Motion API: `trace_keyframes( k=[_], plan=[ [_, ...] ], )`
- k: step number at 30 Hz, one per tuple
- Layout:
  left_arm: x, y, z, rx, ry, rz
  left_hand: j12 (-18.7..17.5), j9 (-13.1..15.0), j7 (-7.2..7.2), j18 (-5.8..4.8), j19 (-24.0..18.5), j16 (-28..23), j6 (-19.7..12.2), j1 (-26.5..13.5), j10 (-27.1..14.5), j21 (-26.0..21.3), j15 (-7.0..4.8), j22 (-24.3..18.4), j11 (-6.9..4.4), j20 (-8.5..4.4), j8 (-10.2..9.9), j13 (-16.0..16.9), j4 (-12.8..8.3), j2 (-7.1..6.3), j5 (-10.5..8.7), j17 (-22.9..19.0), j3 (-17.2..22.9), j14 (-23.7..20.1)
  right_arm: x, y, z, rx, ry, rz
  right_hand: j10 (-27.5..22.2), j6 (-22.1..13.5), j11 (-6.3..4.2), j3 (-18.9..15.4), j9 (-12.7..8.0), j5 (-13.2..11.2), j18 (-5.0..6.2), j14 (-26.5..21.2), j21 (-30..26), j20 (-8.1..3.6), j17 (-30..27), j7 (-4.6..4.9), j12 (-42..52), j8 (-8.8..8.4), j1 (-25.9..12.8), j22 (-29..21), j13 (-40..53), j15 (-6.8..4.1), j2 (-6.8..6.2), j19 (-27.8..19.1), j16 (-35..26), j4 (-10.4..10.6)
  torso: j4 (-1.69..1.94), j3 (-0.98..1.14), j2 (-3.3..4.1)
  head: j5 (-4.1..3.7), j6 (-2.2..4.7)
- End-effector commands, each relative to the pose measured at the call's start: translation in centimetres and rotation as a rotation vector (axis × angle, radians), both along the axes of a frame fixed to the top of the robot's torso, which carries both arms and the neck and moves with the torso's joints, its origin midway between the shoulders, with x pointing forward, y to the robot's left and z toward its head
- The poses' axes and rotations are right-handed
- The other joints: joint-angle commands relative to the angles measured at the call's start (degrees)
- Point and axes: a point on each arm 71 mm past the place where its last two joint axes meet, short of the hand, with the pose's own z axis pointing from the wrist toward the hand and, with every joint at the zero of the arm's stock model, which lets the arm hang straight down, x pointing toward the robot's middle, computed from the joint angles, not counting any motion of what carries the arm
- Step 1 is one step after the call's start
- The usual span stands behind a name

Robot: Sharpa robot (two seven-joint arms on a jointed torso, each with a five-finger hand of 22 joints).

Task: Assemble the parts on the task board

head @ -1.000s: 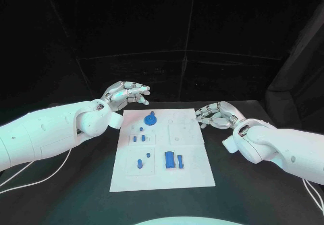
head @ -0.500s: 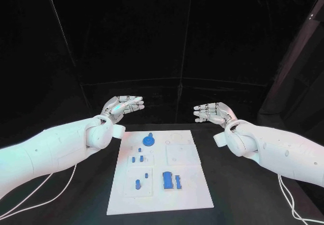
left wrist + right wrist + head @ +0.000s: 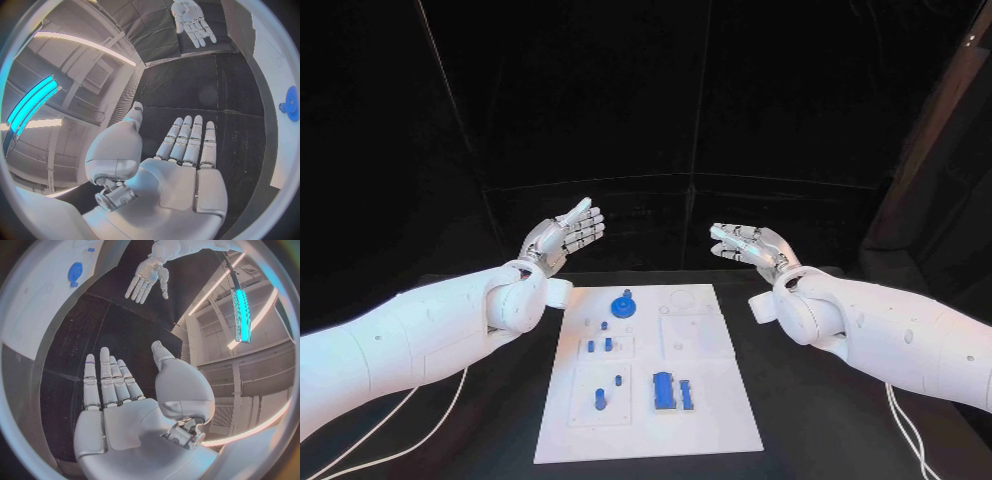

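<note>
Raising both hands beyond the upper edge of the task board [image 3: 646, 440], you are holding nothing. The left hand [image 3: 565, 235] and right hand [image 3: 747, 244] are showing straight, slightly parted fingers, leaving the blue parts [image 3: 671, 391] unobstructed in the lower centre.

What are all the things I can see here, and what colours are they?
task board: one, white, flat in the middle of the table.
parts: several, blue, on the board; a round one at the far end, small pegs in the middle left, a bigger block nearer the robot.
table: one, black, under the board.
left hand: one, silver, raised beyond the board's far left corner, fingers straight, holding nothing.
right hand: one, silver, raised beyond the board's far right corner, fingers apart, holding nothing.
</note>
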Motion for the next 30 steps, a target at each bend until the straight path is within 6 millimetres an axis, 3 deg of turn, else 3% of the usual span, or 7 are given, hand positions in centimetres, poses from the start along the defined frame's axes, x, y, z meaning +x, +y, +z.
trace_keyframes(
  k=[1,4,5,9,10,13,30],
  plan=[
    [-0.9,-0.5,-0.3,0.055,0.002,0.074,-4.5,-0.7,-2.51,-2.12,-7.9,-2.9,-11.5,-14.6,-11.4,-1.1,-2.07,-4.9,-2.20,-3.43,-1.1,-0.6,2.0,-0.72,-0.70,-0.8,-1.4,-10.3,-1.2,0.4,0.2,0.059,-0.012,-0.094,-12.6,-11.1,-5.27,-2.5,-0.9,-1.6,-2.25,-12.4,-1.2,-2.69,-14.6,-2.23,-1.0,-0.81,-16.6,-0.9,-0.6,-0.93,0.22,-12.3,-5.0,-0.2,2.35,1.49,-0.20,-0.49,-0.06],
    [-2.2,-1.4,-0.7,0.071,0.014,0.104,-4.5,-0.7,-3.08,-2.54,-9.8,-3.5,-14.1,-18.0,-14.1,-1.1,-6.30,-4.9,-6.69,-4.20,-1.1,-0.6,2.0,-0.72,-0.70,-0.8,-1.4,-12.7,-2.7,1.0,0.2,0.103,0.001,-0.135,-15.5,-13.7,-5.27,-3.1,-0.9,-1.6,-2.89,-15.3,-1.2,-3.30,-18.0,-2.75,-1.0,-0.81,-20.4,-0.9,-0.6,-0.93,0.22,-15.1,-6.2,-0.2,2.87,1.81,-0.24,-0.64,-0.08],
    [-2.6,-1.7,-0.8,0.076,0.018,0.114,-4.5,-0.7,-3.26,-2.73,-10.3,-3.7,-14.9,-19.0,-14.9,-1.1,-6.30,-4.9,-6.69,-4.45,-1.1,-0.6,2.0,-0.72,-0.70,-0.8,-1.4,-13.4,-3.3,1.2,0.2,0.116,0.006,-0.149,-16.4,-14.5,-5.27,-3.2,-0.9,-1.6,-2.89,-16.2,-1.2,-3.49,-19.0,-6.81,-1.0,-0.81,-21.6,-0.9,-0.6,-0.93,0.22,-16.0,-6.6,-0.2,2.93,1.85,-0.25,-0.66,-0.08],
    [-4.8,-3.1,-0.9,0.102,0.033,0.161,-4.5,-0.7,-7.66,-2.85,-12.6,-4.5,-18.2,-23.1,-18.1,-1.1,-6.30,-4.9,-6.69,-5.40,-1.1,-0.6,2.0,-0.72,-0.70,-0.8,-1.4,-16.3,-5.4,1.9,0.3,0.161,0.031,-0.200,-19.7,-17.4,-5.27,-7.7,-0.9,-1.6,-3.49,-19.4,-1.2,-8.20,-22.9,-6.81,-1.0,-0.81,-25.9,-0.9,-0.6,-0.93,0.22,-19.2,-7.9,-0.2,2.94,1.86,-0.25,-0.66,-0.08],
    [-5.2,-3.3,-0.9,0.107,0.035,0.171,-4.5,-0.7,-7.66,-7.07,-13.0,-4.7,-18.8,-23.9,-18.7,-1.1,-6.30,-4.9,-6.69,-5.60,-1.1,-0.6,2.0,-0.72,-0.70,-0.8,-1.4,-16.9,-5.8,2.0,0.4,0.168,0.036,-0.209,-20.4,-18.0,-5.27,-7.7,-0.9,-1.6,-3.51,-20.2,-1.2,-8.20,-23.7,-6.81,-1.0,-0.81,-26.9,-0.9,-0.6,-0.93,0.22,-19.9,-8.1,-0.2,2.94,1.86,-0.25,-0.66,-0.08],
    [-6.7,-4.1,-0.8,0.122,0.042,0.202,-4.5,-0.7,-7.66,-7.07,-14.4,-8.7,-20.8,-26.4,-20.7,-1.1,-6.30,-4.9,-6.69,-6.20,-1.1,-0.6,2.0,-0.72,-0.70,-0.8,-1.4,-18.6,-6.9,2.3,0.5,0.186,0.051,-0.233,-22.8,-20.1,-5.27,-7.7,-0.9,-1.6,-7.52,-22.5,-1.2,-8.20,-26.5,-6.81,-1.0,-0.81,-30.0,-0.9,-0.6,-0.93,0.22,-22.1,-9.1,-0.2,2.94,1.86,-0.25,-0.66,-0.08],
    [-8.9,-5.1,-0.4,0.144,0.049,0.247,-4.5,-0.7,-7.66,-7.07,-19.3,-8.7,-28.0,-35.6,-28.0,-1.1,-6.30,-4.9,-6.69,-10.44,-1.1,-0.6,2.0,-0.72,-0.70,-0.8,-1.4,-25.2,-7.6,2.5,0.6,0.196,0.062,-0.249,-30.6,-27.1,-5.27,-7.7,-0.9,-1.6,-7.52,-30.3,-1.2,-8.20,-35.6,-6.81,-1.0,-0.81,-40.3,-0.9,-0.6,-0.93,0.22,-29.9,-15.4,-0.2,2.94,1.86,-0.25,-0.66,-0.08]
  ],
)
